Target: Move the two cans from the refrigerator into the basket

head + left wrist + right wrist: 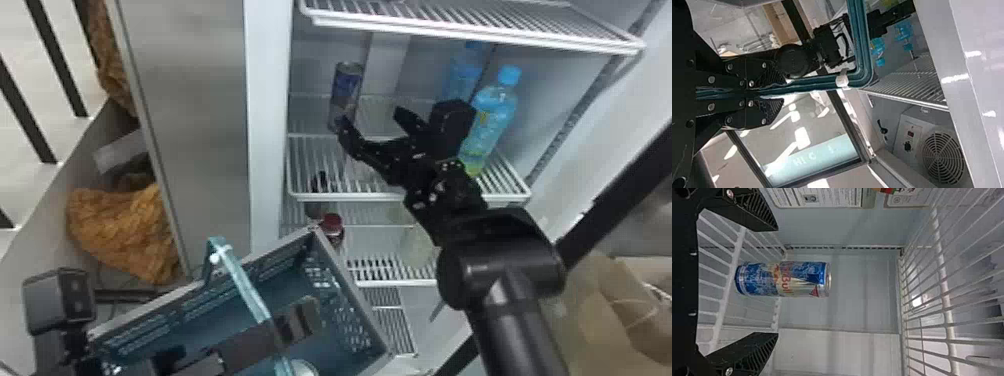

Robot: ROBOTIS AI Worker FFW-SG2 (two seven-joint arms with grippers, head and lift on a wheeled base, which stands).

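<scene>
Right pincer (777,281) is wide open and empty, prob to straddle the can (803,279) on the shelf (350,197) at its 10–11 o'clock, head view. Left pincer (782,92) grips the basket handle (819,82) around 7, likely for steadiness.

Shining pale and fairly even over the refrigerator's back wall (425,55) in the head view, glinting softly off the black right arm (520,272), darkening into shade inside the basket (349,285). Flaring in hard white streaks across the glossy pane (785,154) in the left wrist view, glaring in short bars off the pale panel (963,102). Spreading softer and dimmer in the right wrist view, gleaming along the can (803,280), flashing in one small spot behind the wire bars (947,307).
</scene>
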